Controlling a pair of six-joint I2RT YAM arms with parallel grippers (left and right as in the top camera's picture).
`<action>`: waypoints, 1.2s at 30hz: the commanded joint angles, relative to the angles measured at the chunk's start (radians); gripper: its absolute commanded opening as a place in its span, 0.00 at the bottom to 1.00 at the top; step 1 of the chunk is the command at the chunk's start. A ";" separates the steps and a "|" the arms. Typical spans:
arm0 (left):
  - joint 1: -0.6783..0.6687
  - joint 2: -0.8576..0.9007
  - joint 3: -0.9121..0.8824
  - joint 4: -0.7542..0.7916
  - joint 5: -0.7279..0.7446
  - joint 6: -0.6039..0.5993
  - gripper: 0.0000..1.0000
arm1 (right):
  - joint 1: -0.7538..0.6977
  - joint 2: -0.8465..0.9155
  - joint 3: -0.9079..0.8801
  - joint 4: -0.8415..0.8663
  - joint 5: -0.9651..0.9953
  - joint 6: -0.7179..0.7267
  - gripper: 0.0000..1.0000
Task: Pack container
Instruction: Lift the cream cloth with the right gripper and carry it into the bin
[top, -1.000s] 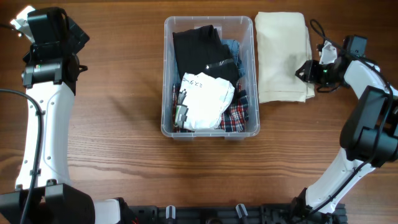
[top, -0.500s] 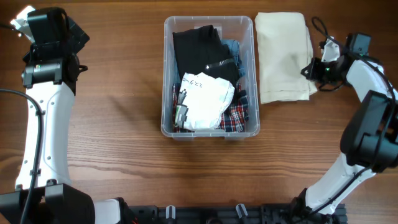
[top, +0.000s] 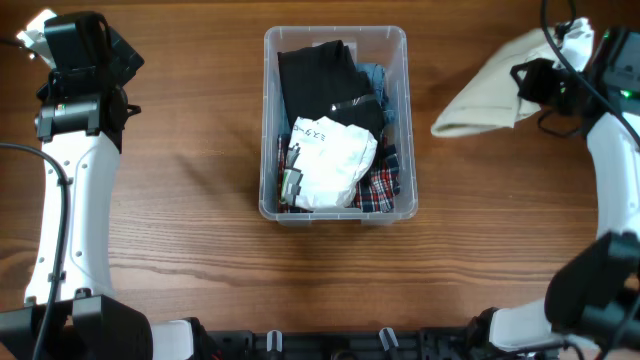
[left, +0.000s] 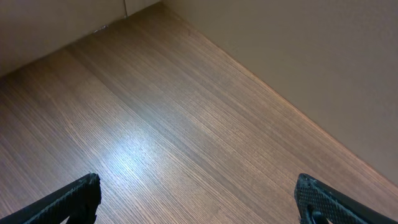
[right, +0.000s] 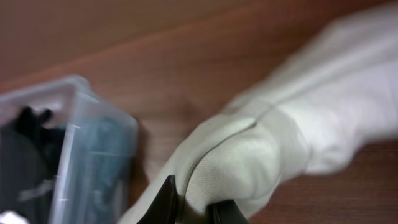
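Container sits mid table, part full: black, white and checked clothes inside. Right gripper pinches cream cloth, held up right of container. Cloth not in yet. Left gripper spread wide, holds nothing.

Dark print on the white garment in the container is unreadable.
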 joint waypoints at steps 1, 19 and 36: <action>0.004 0.000 -0.005 0.000 -0.014 0.002 1.00 | 0.007 -0.138 0.007 0.008 -0.101 0.043 0.04; 0.004 0.000 -0.005 0.000 -0.014 0.002 1.00 | 0.500 -0.422 0.007 0.158 -0.303 0.092 0.04; 0.004 0.000 -0.005 0.000 -0.014 0.002 1.00 | 0.644 -0.109 0.007 0.387 -0.216 0.191 0.04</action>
